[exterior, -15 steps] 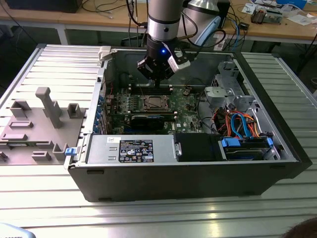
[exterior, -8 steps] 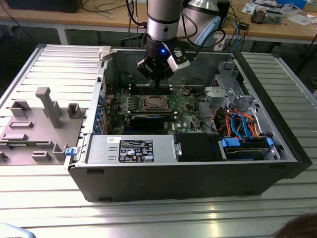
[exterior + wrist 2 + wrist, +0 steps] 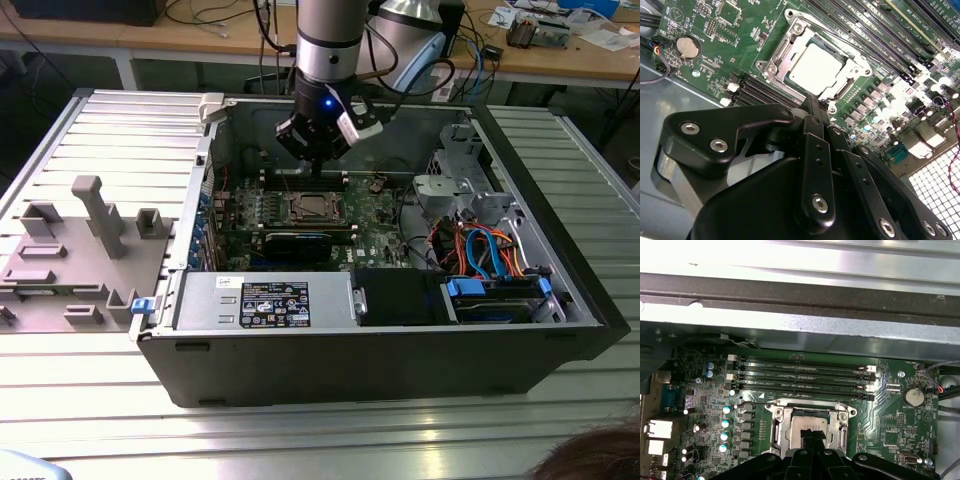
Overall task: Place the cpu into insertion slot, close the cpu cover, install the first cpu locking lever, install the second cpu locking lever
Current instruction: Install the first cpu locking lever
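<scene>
Exterior view: the arm reaches down into an open computer case (image 3: 380, 350) lying on a ribbed metal worktop (image 3: 300, 440), and the end effector (image 3: 318, 160) hangs just above the green motherboard (image 3: 375, 205), over the far edge of the insertion slot (image 3: 312, 208). In the second wrist view the cpu (image 3: 816, 67) lies flat inside the insertion slot (image 3: 790, 30), its silver top showing through the window of the cpu cover (image 3: 852, 60), which lies down around it. The end effector (image 3: 812, 102) has its black fingers (image 3: 812, 112) drawn together with the tips just beside the far edge of the socket; whether they touch the frame I cannot tell. The first wrist view shows the fingertips (image 3: 812, 435) over the cpu (image 3: 807, 422), with the memory slots (image 3: 800, 375) beyond and a coin battery (image 3: 914, 396) off to one side. A grey fixture block (image 3: 70, 250) sits on the worktop at the exterior view's left.
</scene>
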Tool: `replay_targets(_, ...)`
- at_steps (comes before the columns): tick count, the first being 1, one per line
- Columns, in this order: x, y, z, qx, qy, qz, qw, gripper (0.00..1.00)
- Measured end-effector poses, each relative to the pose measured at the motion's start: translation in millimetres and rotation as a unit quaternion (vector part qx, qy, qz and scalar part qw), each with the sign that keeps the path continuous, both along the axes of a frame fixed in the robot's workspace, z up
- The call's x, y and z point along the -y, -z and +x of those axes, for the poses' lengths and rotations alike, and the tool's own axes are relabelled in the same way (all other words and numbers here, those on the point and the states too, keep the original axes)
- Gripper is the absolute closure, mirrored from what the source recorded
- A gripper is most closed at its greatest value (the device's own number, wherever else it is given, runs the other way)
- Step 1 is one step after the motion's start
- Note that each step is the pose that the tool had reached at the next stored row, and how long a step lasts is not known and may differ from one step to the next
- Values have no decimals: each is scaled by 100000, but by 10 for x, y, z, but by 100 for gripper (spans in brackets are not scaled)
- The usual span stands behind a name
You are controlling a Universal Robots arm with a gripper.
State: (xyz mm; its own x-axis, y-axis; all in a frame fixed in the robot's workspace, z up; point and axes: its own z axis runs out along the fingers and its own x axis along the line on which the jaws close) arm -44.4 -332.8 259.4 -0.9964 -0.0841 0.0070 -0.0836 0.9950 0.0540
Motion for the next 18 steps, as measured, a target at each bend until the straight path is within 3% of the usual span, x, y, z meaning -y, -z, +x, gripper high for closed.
replay_targets(18, 0, 1, -54, 2, -7, 0, 100000, 89)
